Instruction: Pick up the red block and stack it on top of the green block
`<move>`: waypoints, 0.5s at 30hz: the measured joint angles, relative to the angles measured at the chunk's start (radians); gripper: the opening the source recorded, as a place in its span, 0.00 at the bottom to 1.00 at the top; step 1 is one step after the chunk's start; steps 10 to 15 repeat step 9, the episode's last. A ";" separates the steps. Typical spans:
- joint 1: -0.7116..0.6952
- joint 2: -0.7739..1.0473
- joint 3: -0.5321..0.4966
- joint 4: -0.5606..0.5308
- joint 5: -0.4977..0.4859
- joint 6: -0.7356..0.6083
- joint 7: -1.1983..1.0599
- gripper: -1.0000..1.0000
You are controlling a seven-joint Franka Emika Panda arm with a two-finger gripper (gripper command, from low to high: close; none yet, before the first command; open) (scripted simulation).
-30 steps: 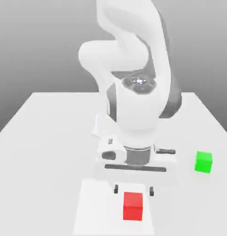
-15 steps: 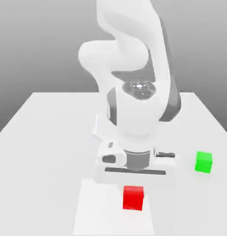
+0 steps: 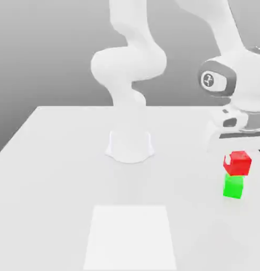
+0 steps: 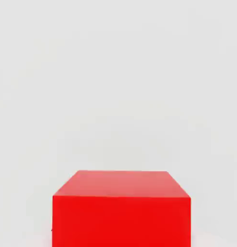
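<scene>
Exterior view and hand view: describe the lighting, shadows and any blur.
Exterior view: flat, even light, grey gradient backdrop, no sharp shadows under the red block or green block; their edges look slightly soft. Hand view: the red block's top face reads lighter than its front, against a plain pale surface without glare.

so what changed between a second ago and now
The small bright red cube left the pale square near the table's front and is now held just above the small bright green cube. The arm swung to the exterior view's right, above the cubes. The green cube stayed put.

A white table [image 3: 47,159] carries the green block [image 3: 233,187] at right and the arm's base [image 3: 130,145] centrally.
</scene>
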 joint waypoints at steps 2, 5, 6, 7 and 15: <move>0.000 0.054 0.002 -0.001 -0.053 0.051 0.051 0.00; 0.010 0.158 -0.032 0.003 -0.176 0.143 0.143 0.00; 0.026 0.194 -0.056 0.005 -0.220 0.174 0.174 0.00; 0.033 0.213 -0.068 0.005 -0.244 0.191 0.192 1.00; 0.033 0.213 -0.068 0.005 -0.244 0.191 0.192 1.00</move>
